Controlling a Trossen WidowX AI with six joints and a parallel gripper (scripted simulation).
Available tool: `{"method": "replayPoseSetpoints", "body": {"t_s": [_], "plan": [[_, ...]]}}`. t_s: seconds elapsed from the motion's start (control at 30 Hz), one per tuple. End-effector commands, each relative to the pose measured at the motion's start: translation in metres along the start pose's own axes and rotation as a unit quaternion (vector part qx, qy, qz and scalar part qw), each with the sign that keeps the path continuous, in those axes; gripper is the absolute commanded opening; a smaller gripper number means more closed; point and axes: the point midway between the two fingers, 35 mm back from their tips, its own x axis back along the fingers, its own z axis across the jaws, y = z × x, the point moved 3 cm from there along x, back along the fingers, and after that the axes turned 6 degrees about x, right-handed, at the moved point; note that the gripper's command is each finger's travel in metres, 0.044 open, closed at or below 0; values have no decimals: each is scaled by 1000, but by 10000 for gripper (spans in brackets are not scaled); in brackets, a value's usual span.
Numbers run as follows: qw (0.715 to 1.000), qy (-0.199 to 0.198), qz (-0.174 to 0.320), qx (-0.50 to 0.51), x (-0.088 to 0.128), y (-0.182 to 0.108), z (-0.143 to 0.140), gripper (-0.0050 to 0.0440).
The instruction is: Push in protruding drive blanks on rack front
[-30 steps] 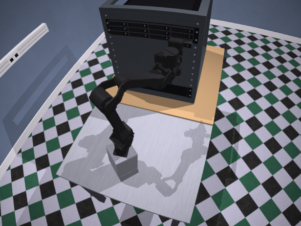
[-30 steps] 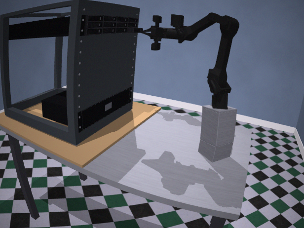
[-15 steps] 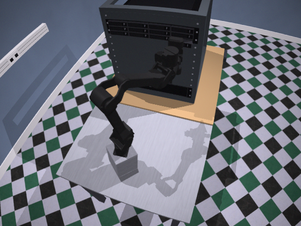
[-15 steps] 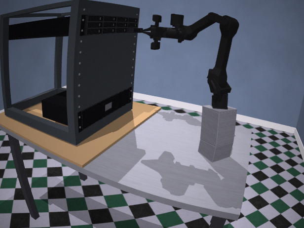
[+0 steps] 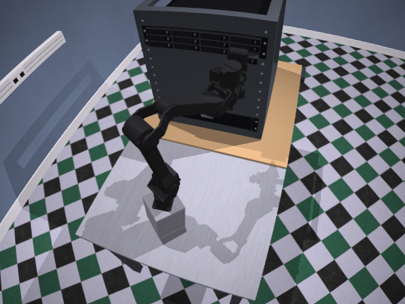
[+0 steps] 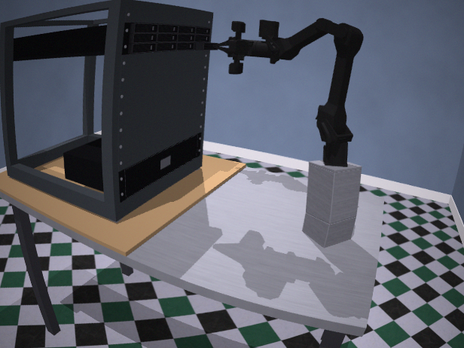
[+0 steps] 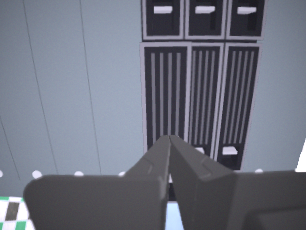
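Gripper [image 5: 244, 63] [image 6: 217, 46] [image 7: 168, 142], one: fingers together, empty, at the protruding blank [image 5: 252, 61] [image 6: 203, 46] [image 7: 165, 90]; best pushed straight, slowly, until latched, rack [image 5: 197, 79] [image 6: 162, 90] [image 7: 60, 90] kept level

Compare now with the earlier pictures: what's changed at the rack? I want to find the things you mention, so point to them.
Very little: the end effector [image 5: 246, 63] [image 6: 216, 46] [image 7: 168, 142] may have edged slightly upward, too little to be sure. Nothing visibly taken hold of or let go. The rack [image 5: 204, 18] [image 6: 111, 113] stayed put, and the bottom-row drive blank [image 5: 252, 61] [image 6: 200, 45] [image 7: 166, 90] looks just as far out.
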Motion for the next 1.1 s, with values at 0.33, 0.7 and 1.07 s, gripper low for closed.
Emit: {"method": "replayPoseSetpoints", "body": {"t_s": [0.33,0.7,1.07], "plan": [[1000,-9,3,4,-11,-1,-9,-50],[1000,-9,3,4,-11,-1,-9,-50],[1000,-9,3,4,-11,-1,-9,-50]]}}
